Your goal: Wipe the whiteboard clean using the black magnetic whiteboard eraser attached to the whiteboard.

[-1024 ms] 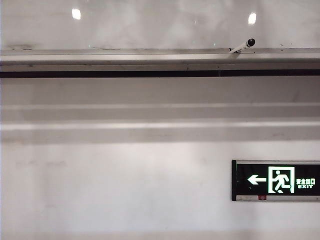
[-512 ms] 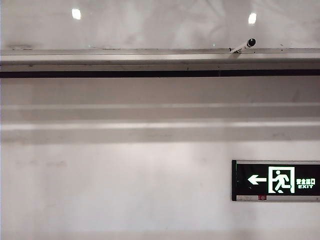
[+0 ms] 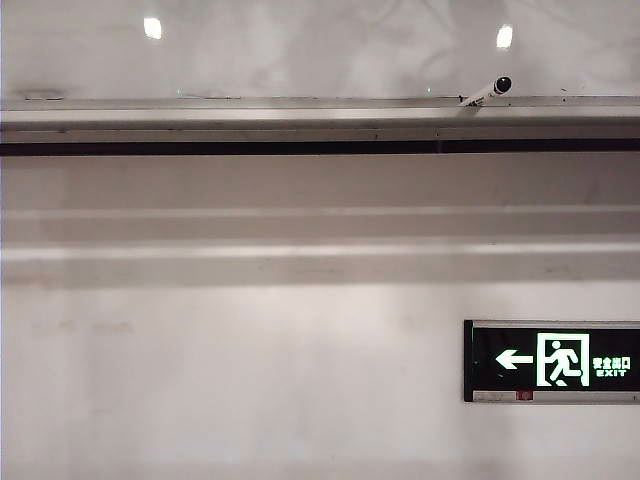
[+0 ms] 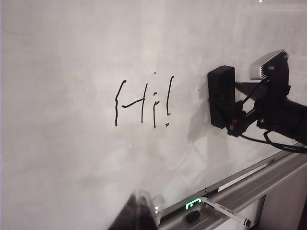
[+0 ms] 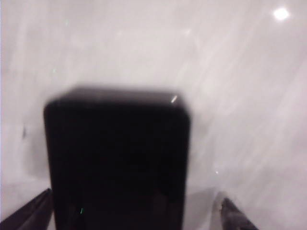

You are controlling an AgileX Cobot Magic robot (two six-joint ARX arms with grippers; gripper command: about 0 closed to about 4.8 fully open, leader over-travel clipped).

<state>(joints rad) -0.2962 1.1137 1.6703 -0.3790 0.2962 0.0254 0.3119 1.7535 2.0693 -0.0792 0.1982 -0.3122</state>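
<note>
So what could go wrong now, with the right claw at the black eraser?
The right claw is open around the eraser, not closed: closing off-center could let the eraser slip and fall toward the rail. The "Hi!" writing sits beside the eraser; a weak grip may leave marks on the whiteboard. The left claw is shut, apart.

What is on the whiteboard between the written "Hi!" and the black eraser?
Nothing: in the left wrist view the whiteboard is bare between the "Hi!" writing and the black eraser, which the open right gripper straddles.

You see the whiteboard upright, glossy, bearing black handwriting. The black eraser sits flat against it, beside the writing.
</note>
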